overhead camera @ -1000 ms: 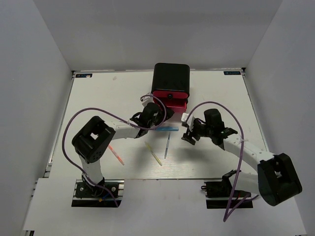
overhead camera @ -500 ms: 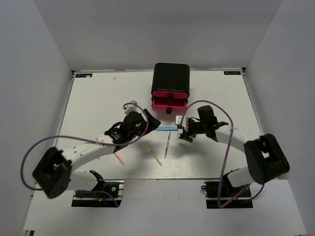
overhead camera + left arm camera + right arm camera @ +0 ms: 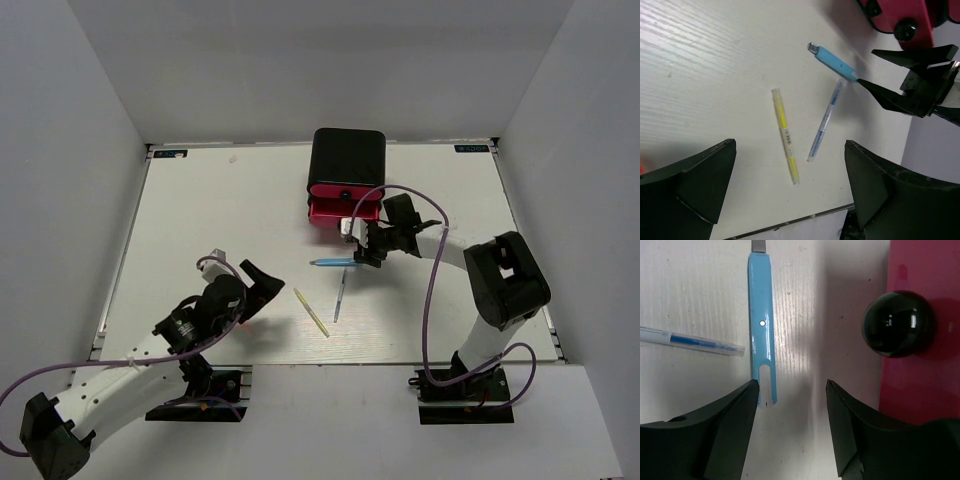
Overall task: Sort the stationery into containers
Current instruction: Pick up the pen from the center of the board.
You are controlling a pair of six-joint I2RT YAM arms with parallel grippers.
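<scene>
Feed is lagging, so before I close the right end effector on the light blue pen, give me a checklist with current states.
1. Right end effector open: ok, jaws spread.
2. Light blue pen centred in it: not ok, it lies toward one side.
3. Blue-grey pen clear of the grasp: cannot tell, its tip lies right by the light blue pen.
4. Left end effector out of the way: ok, open above the yellow pen, well apart.
5. Pink drawer open to receive: ok, pulled out from the black box.
</scene>
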